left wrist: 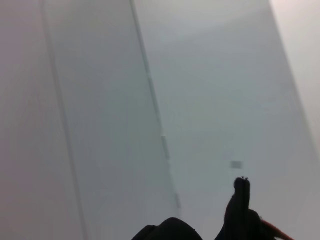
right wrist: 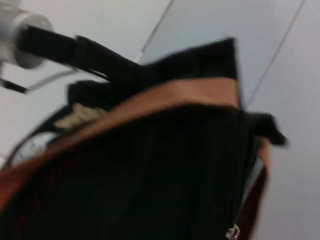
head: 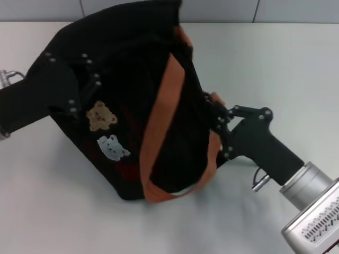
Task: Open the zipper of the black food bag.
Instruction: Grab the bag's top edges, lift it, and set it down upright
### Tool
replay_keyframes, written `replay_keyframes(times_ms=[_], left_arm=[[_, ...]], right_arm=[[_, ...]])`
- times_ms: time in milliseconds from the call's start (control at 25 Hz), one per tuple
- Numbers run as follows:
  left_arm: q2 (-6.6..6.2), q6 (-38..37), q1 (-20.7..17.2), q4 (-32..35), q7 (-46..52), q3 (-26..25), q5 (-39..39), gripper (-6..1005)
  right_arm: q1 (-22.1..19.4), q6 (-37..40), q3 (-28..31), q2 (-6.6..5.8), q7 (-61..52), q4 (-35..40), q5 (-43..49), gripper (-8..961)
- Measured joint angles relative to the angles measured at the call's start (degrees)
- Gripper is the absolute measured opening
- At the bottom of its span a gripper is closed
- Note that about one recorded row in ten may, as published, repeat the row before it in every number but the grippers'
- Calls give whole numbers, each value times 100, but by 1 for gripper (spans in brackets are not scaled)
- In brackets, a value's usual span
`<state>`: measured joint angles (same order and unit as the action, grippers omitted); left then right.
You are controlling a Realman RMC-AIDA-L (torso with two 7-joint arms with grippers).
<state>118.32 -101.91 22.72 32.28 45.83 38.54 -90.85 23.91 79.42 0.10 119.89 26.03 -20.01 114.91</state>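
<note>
The black food bag [head: 132,79] lies tilted on the white table, its brown-orange handle [head: 161,116] draped across it and the bear patch [head: 100,116] and pale animal patch [head: 112,147] facing up. My left gripper [head: 94,79] comes in from the left and is shut on the bag's fabric near its upper left side. My right gripper [head: 216,119] is shut at the bag's right edge by the handle loop. In the right wrist view the bag [right wrist: 150,175] fills the frame, with a small silver pull [right wrist: 231,232] at its edge. I cannot tell which zipper that pull belongs to.
The white table [head: 275,63] stretches around the bag, with a pale wall [head: 296,9] along its far edge. The left wrist view shows mostly wall [left wrist: 150,100], with a bit of black fabric [left wrist: 241,205] low in it.
</note>
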Motion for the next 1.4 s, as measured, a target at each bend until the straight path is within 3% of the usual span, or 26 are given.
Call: replay_keyframes(times_ms=[360,720,1400], left_arm=[[-21,-17,-238,-160,-107,-417,23,73],[-12,-13,-316,-172,-133,-479,29,79],[4,-6,-513,-418,-225,-650,45,117]], right_arm=[[-284,-30,826,-2,-195,362,-16,1],[-435,-9,1431,-1,-437,556,-21,1],[-366,17,1739,-4,-983,527,11,41]])
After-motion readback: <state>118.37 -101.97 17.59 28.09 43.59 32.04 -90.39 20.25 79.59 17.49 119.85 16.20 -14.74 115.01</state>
